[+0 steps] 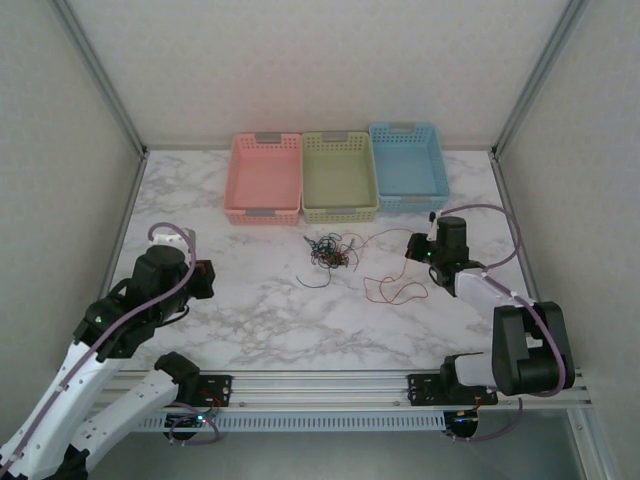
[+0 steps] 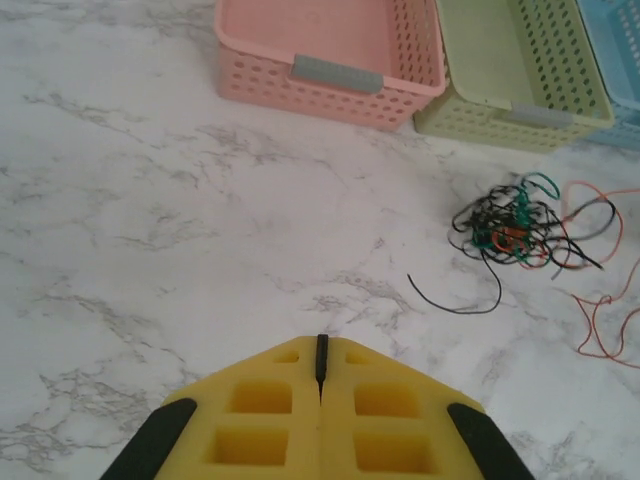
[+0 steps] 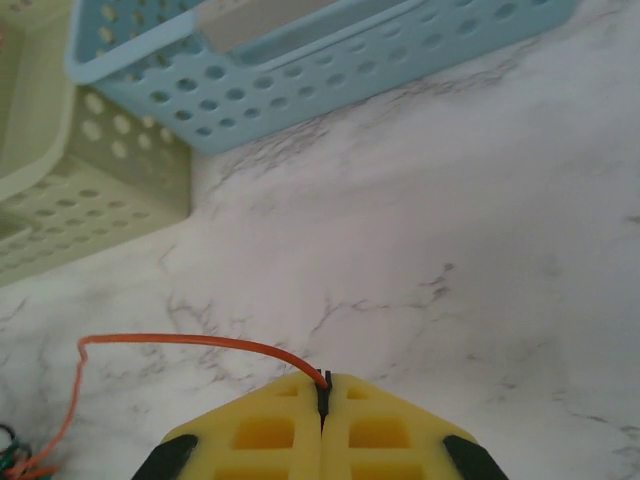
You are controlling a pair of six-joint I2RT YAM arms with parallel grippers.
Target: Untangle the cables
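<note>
I see a white marble-patterned table (image 1: 250, 320) carrying a pink perforated plastic basket (image 1: 265, 178), a green basket (image 1: 339, 178) and a blue basket (image 1: 408, 165) side by side at its far edge. Near them lies a tangle of thin black, green and orange cables (image 1: 332, 252), with one orange wire (image 3: 180, 338) trailing right.

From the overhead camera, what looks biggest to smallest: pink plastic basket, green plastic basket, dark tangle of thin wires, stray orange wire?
1. Pink plastic basket and green plastic basket: look alike, unranked.
2. Stray orange wire: sprawls slightly wider.
3. Dark tangle of thin wires: most compact.
</note>
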